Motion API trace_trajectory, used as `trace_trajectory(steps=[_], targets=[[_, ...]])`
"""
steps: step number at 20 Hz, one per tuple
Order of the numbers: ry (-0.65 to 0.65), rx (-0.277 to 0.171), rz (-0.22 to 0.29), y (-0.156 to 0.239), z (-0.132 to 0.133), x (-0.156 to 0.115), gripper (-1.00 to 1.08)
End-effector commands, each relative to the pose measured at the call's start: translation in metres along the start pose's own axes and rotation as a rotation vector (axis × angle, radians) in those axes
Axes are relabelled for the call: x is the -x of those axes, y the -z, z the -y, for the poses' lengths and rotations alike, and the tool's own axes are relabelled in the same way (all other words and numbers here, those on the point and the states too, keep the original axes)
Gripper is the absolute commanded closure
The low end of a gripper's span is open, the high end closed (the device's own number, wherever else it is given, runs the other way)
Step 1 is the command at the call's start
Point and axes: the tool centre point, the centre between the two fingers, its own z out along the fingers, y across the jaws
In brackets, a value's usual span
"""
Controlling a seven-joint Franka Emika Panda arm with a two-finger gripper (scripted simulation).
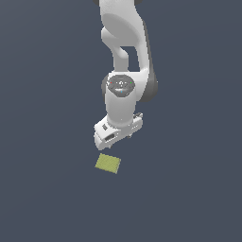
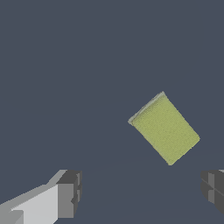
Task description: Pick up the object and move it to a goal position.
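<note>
On the flat dark grey surface [image 1: 52, 189], toward its near middle in the exterior view, lies the yellow-green block [image 1: 108, 163], flat, its finely textured top facing up, turned at an angle. Just above and behind it hangs the white gripper [image 1: 113, 139], clear of the block, nothing in its grasp. From the wrist view, the two dark finger pads [image 2: 72, 192] stand spread wide, far wider than the block [image 2: 165, 129], which sits out ahead of them, closer to one finger than the other. No contact anywhere; block and fingers are apart.
</note>
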Motion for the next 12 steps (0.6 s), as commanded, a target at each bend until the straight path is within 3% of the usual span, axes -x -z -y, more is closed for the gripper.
trace_trajectory(steps=[1,12], targets=[[0.065,0.000,0.000,-0.006,-0.006,-0.002,-0.92],[0.341,-0.003,-0.003,-0.034,-0.032,-0.011,-0.92]])
